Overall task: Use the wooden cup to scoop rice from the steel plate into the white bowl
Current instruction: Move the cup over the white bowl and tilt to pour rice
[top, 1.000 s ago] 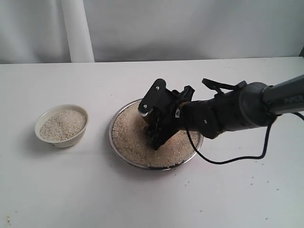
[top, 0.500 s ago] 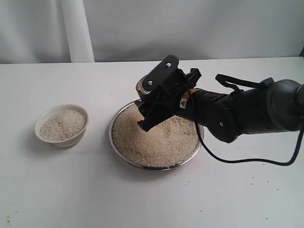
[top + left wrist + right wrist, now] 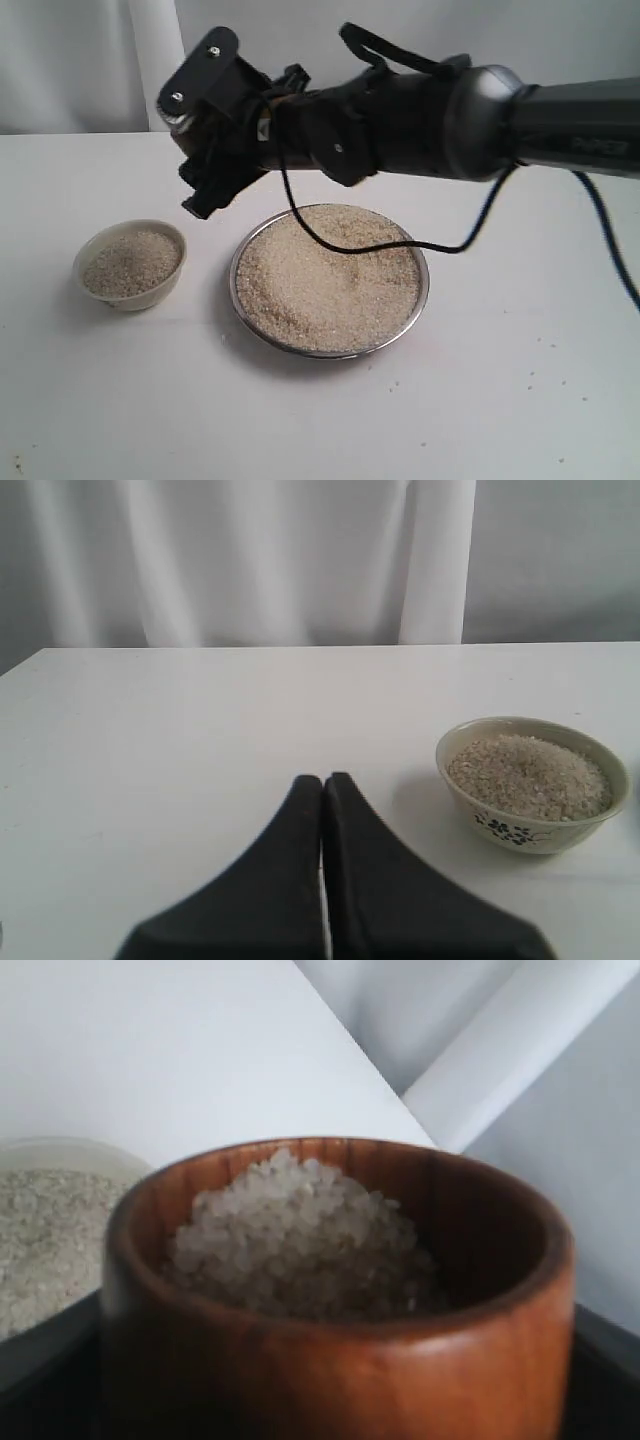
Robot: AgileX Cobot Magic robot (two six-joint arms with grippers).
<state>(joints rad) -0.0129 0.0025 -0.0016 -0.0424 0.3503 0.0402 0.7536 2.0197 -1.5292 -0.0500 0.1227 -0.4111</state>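
Note:
My right gripper [image 3: 205, 165] is shut on the wooden cup [image 3: 400, 1360], which is tilted well to one side with rice [image 3: 300, 1230] heaped to its rim. It hangs high above the table, over the gap between the steel plate [image 3: 236, 300] and the white bowl [image 3: 130, 295]. In the exterior view the gripper hides most of the cup. The plate holds a wide bed of rice [image 3: 330, 280]. The bowl is partly filled with rice [image 3: 130, 262] and also shows in the left wrist view [image 3: 520, 825]. My left gripper [image 3: 323, 780] is shut and empty, high over bare table beside the bowl.
A black cable [image 3: 400, 245] droops from the right arm over the plate's far side. A white post [image 3: 150, 60] and pale curtain stand behind the table. A few loose grains [image 3: 530, 375] lie on the table at the front right.
The right gripper lifted the cup out of the plate's rice and carried it up and left, from over the plate to above the gap beside the bowl.

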